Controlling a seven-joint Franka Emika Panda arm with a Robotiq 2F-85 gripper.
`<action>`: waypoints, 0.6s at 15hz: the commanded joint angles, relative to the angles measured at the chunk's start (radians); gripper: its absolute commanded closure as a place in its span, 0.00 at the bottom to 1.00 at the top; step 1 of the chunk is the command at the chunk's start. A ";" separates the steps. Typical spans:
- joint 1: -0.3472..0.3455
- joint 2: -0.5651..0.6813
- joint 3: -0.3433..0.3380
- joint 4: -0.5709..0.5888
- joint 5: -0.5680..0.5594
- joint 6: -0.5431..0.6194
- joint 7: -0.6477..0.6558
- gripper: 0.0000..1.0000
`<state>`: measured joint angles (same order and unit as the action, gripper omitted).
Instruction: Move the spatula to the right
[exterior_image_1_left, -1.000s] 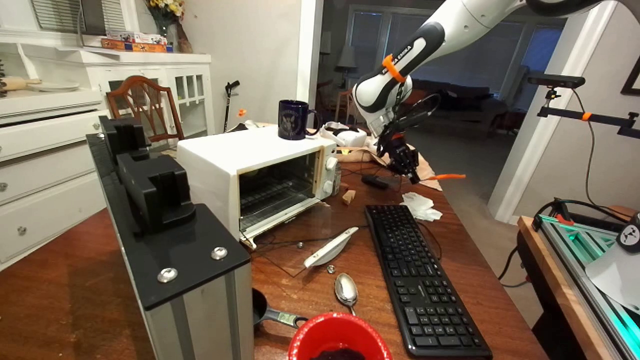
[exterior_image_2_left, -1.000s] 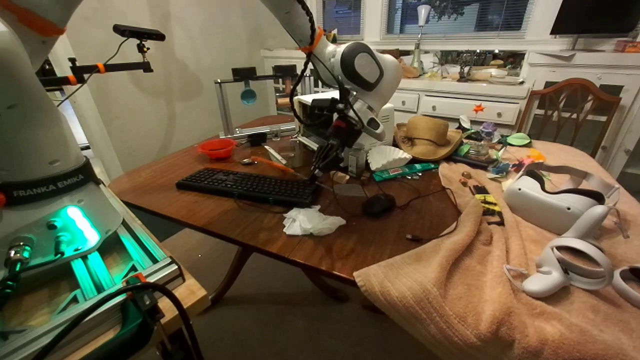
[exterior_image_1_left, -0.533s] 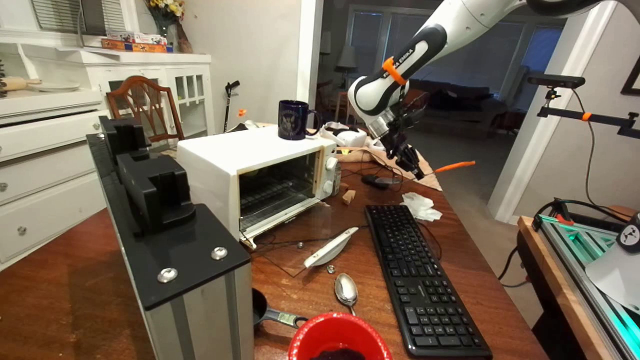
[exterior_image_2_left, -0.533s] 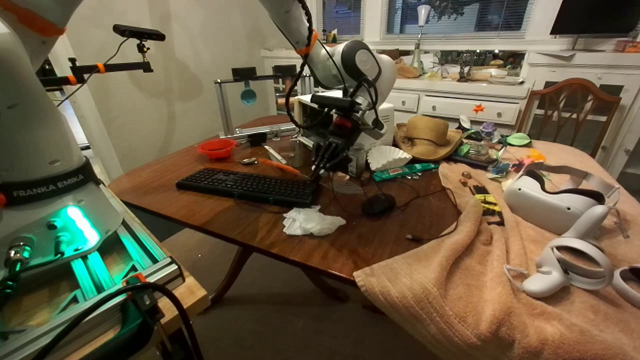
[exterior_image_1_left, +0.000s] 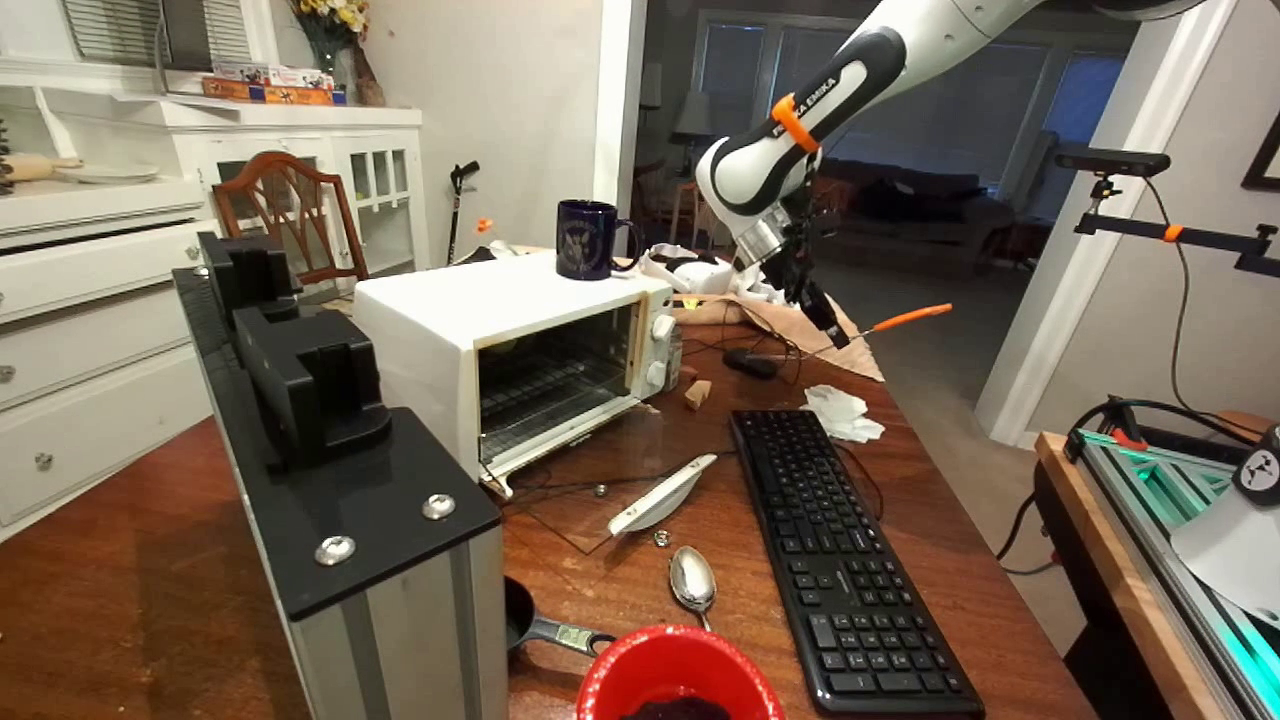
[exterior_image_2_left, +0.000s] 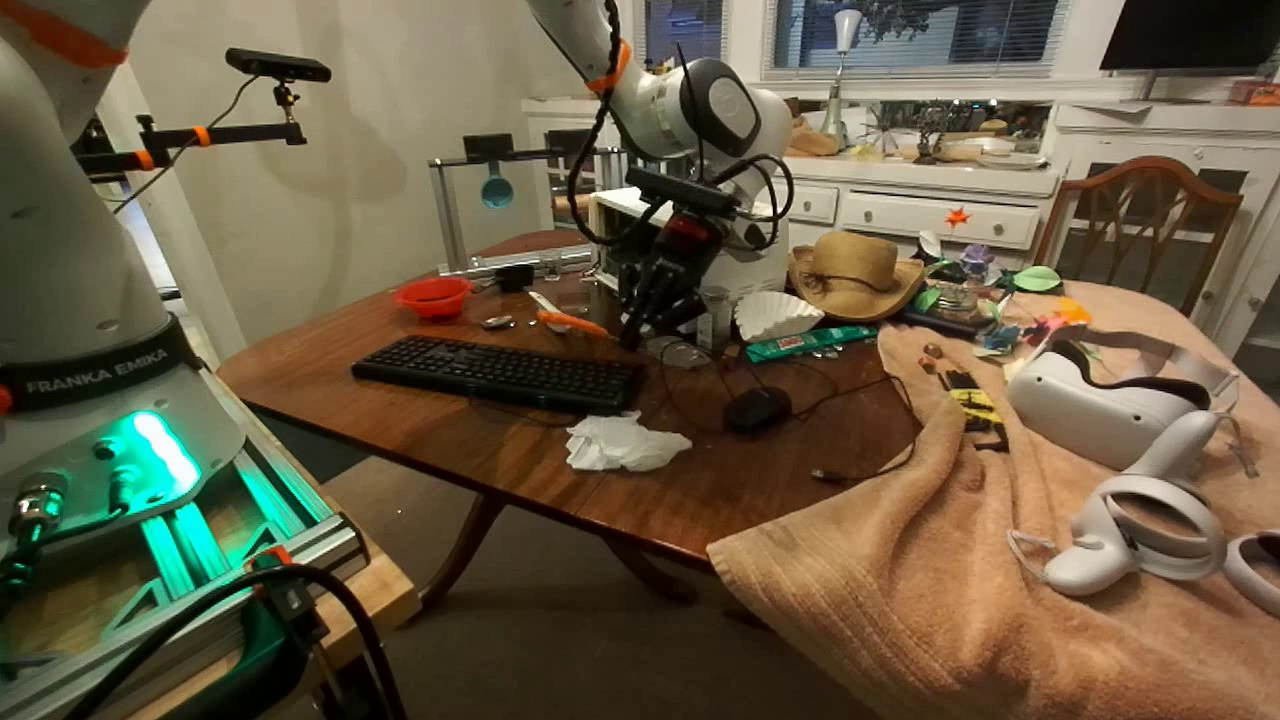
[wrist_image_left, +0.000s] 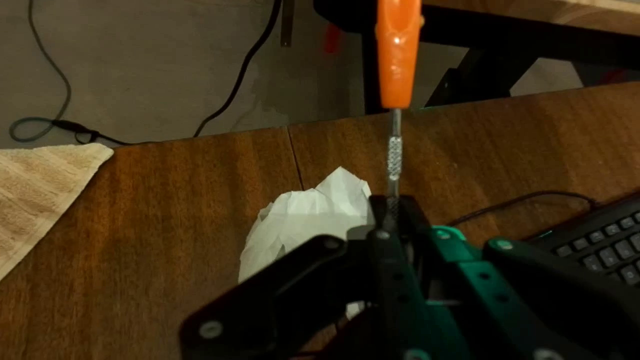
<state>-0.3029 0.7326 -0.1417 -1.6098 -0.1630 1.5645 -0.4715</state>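
In the wrist view, a fuzzy tan towel lay at nine o'clock on the grained wooden table, then a crumpled white sheet near centre; the gripper pinched the spatula over the table by its metal shaft (crosshatched in texture), smooth orange handle toward one o'clock; a black keyboard lay just past three

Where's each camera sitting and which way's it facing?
In an exterior view: by the red bowl, looking along the keyboard; the arm shows upper right.
In an exterior view: near the robot's base, looking across the table; base and arm show.
Wrist view: on the arm, looking down at crumpled paper; the jaws show, gripping the spatula.
Both exterior views share the keyboard, red bowl and spatula.
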 joint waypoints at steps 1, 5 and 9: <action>-0.030 -0.070 0.035 -0.049 -0.002 -0.071 -0.099 0.98; -0.042 -0.132 0.041 -0.087 0.040 -0.085 -0.116 0.98; -0.050 -0.173 0.028 -0.096 0.150 0.014 0.019 0.98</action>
<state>-0.3347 0.6116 -0.1175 -1.6624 -0.0850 1.5054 -0.5291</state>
